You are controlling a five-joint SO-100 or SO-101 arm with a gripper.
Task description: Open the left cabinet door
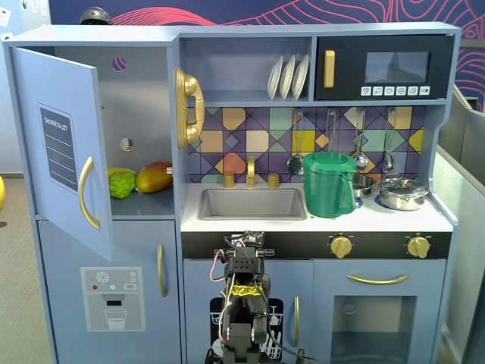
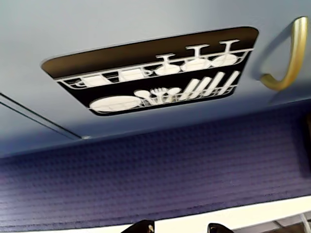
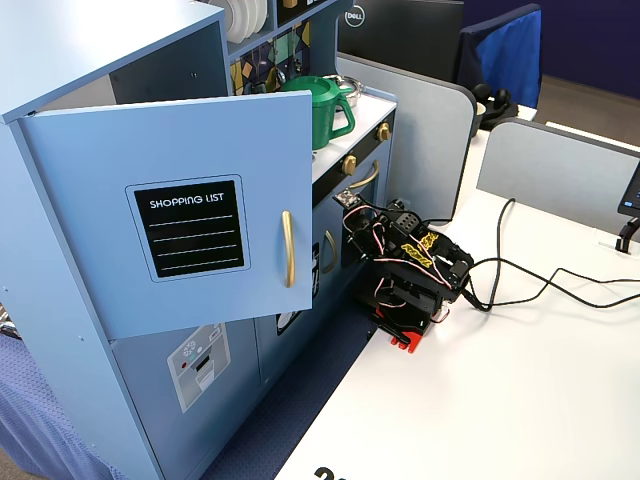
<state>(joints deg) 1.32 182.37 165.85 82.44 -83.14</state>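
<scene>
The left cabinet door (image 1: 64,152) is a light-blue panel with a black "SHOPPING LIST" board (image 3: 190,228) and a curved gold handle (image 3: 288,248). It stands swung wide open in both fixed views, baring the shelf behind it. My arm (image 1: 242,303) sits folded low in front of the dishwasher door, well right of the open door and apart from it. In the wrist view my gripper (image 2: 181,227) shows only two dark fingertips (image 2: 143,226) at the bottom edge. They stand apart with nothing between them.
A mango (image 1: 155,176) and a green fruit (image 1: 121,182) lie on the bared shelf. The wrist view shows the dishwasher graphic (image 2: 155,77), its gold handle (image 2: 289,58) and a purple mat (image 2: 146,170). A green pitcher (image 1: 328,184) stands by the sink. Cables (image 3: 530,285) trail over the white table (image 3: 500,400).
</scene>
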